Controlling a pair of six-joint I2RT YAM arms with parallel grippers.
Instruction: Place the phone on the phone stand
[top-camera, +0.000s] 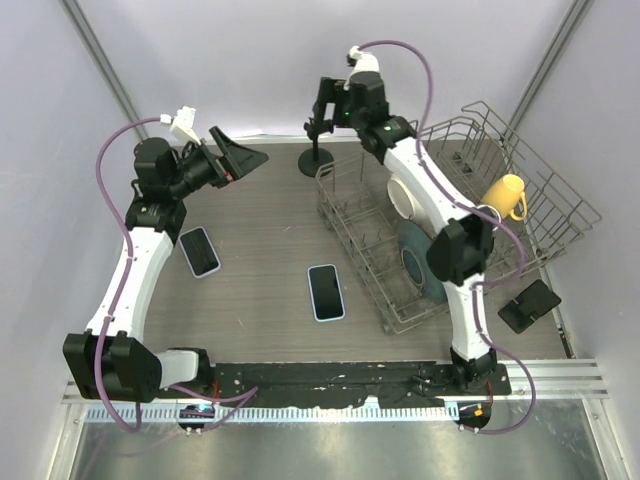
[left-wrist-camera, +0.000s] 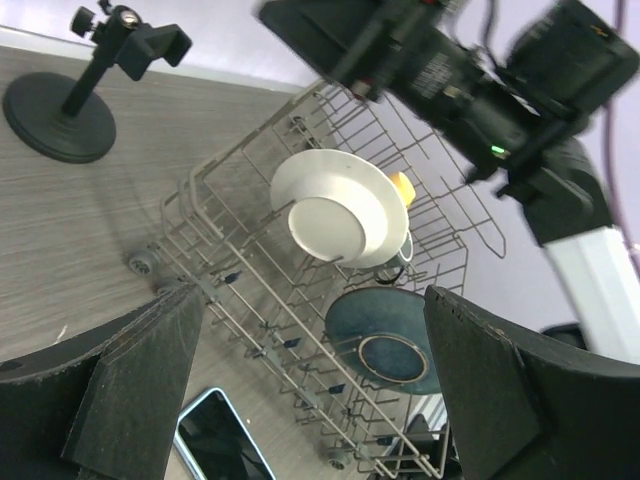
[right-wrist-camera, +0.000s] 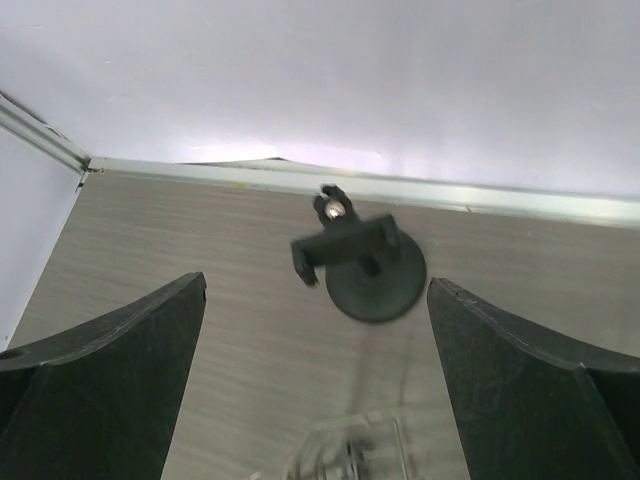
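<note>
Seeing left tool (top-camera: 245, 152) and right tool (top-camera: 328, 105) both spread wide and empty, lower the left over the phone (top-camera: 325, 292), flat on the bench (top-camera: 260, 300), well apart from the phone stand (top-camera: 316, 158); pinch across long sides.

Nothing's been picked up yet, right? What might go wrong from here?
1. Two similar phones lie flat on the table: the phone with the pale rim, and a darker-rimmed phone nearer the left gripper. The wrong one might get taken.
2. The phone stand stands close to the dish rack, with the open right gripper above it. A bump could tip it.
</note>
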